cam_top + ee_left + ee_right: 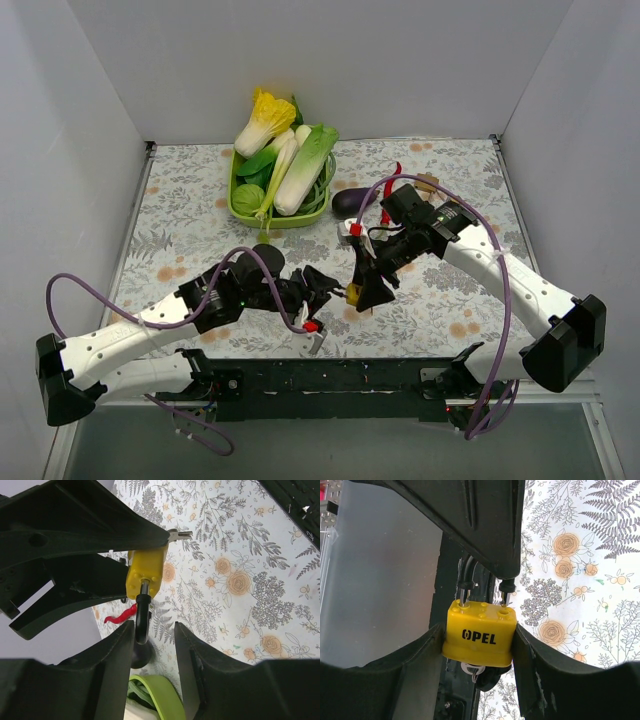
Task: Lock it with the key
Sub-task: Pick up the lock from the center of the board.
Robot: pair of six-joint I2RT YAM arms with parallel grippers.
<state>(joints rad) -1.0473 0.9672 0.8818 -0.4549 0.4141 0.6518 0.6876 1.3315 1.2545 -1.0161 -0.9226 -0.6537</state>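
A yellow padlock marked OPEL hangs above the table, and my right gripper is shut on its body. Its black shackle stands raised, with one leg out of its hole. The silver key sits in the keyhole on the lock's underside, and its head pokes out past the right finger. My left gripper straddles the shackle with the jaws partly apart. The shackle lies next to one finger, with a gap to the other. From above, the padlock sits between both grippers.
A green basket of cabbage and leeks stands at the back. An eggplant and a red chili lie beside it. The black frame rail runs along the near edge.
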